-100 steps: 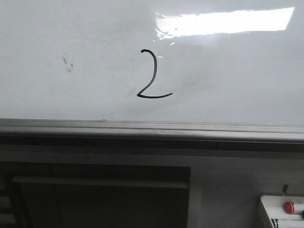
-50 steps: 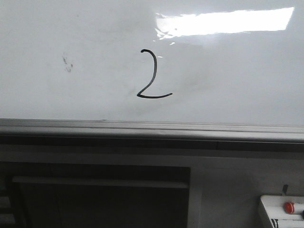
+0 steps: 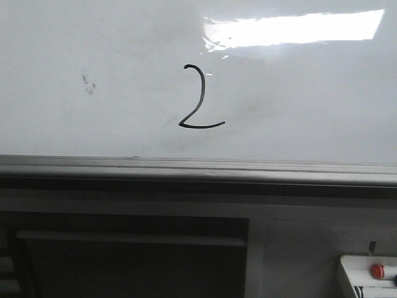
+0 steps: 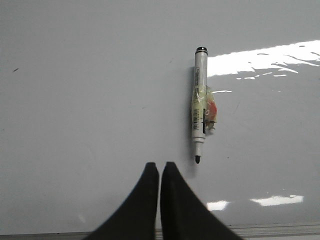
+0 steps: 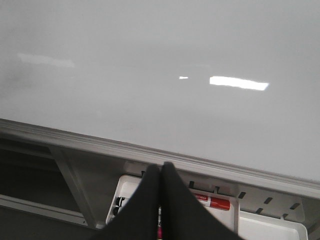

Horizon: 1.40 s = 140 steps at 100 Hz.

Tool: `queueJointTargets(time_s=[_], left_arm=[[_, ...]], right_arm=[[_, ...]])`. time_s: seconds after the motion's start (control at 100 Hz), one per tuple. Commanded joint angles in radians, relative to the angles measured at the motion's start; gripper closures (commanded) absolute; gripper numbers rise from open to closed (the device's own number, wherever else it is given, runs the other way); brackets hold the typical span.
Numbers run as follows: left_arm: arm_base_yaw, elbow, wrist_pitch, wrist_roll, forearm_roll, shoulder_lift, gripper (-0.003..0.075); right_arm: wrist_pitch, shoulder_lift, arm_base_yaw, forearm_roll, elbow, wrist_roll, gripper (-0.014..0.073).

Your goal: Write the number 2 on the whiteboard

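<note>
A thin black number 2 (image 3: 200,98) is drawn near the middle of the whiteboard (image 3: 298,105), above its grey bottom rail (image 3: 198,167). No gripper shows in the front view. In the left wrist view my left gripper (image 4: 159,166) is shut with nothing in it, in front of the whiteboard (image 4: 90,90). An uncapped white marker (image 4: 199,105) with tape round its barrel rests against the board just beside the fingertips, apart from them. My right gripper (image 5: 161,167) is shut and empty, near the board's rail (image 5: 150,150).
A white tray (image 3: 366,276) with a red-capped item sits low at the right, below the rail; the same tray (image 5: 225,205) holds a red marker under the right gripper. A dark shelf frame (image 3: 130,248) runs beneath the board. A faint smudge (image 3: 89,84) marks the board's left part.
</note>
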Motion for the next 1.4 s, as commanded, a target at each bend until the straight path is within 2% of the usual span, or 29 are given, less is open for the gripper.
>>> queueJointTargets(time_s=[0.0,0.16,0.21,0.3,0.47,0.66,0.7,1.03,1.09,1.15,1.19,1.39], left_arm=[[0.005,0.031,-0.08,-0.006,0.0,-0.026,0.0738],[0.005,0.031,-0.08,-0.006,0.0,-0.026,0.0738],[0.005,0.031,-0.08,-0.006,0.0,-0.026,0.0738],[0.005,0.031,-0.08,-0.006,0.0,-0.026,0.0738],[0.005,0.031,-0.08,-0.006,0.0,-0.026,0.0738],[0.005,0.031,-0.08,-0.006,0.0,-0.026,0.0738],[0.005,0.031,-0.08,-0.006,0.0,-0.026,0.0738],[0.005,0.031,-0.08,-0.006,0.0,-0.026,0.0738],[0.005,0.031,-0.08,-0.006,0.0,-0.026,0.0738],[0.005,0.031,-0.08,-0.006,0.0,-0.026,0.0738],[0.005,0.031,-0.08,-0.006,0.0,-0.026,0.0738],[0.005,0.031,-0.08,-0.006,0.0,-0.026,0.0738]], right_arm=[[-0.064,0.01,-0.005,0.007,-0.024,-0.014,0.0666],[-0.098,-0.008,-0.005,0.007,-0.004,-0.014,0.0666],[-0.14,-0.025,-0.002,0.046,0.023,-0.002,0.0666],[-0.348,-0.078,0.017,0.094,0.141,-0.002,0.0666],[-0.668,-0.166,0.082,0.098,0.385,-0.002,0.0666],[-0.909,-0.211,0.119,0.1,0.557,-0.002,0.0666],[-0.875,-0.232,0.119,0.1,0.556,-0.002,0.0666],[-0.94,-0.218,0.123,0.095,0.555,0.001,0.0666],[-0.95,-0.218,0.123,-0.018,0.555,0.126,0.0666],[-0.973,-0.218,0.123,-0.364,0.555,0.412,0.0666],[-0.98,-0.218,0.123,-0.463,0.555,0.519,0.0666],[-0.955,-0.218,0.123,-0.476,0.555,0.541,0.0666]])
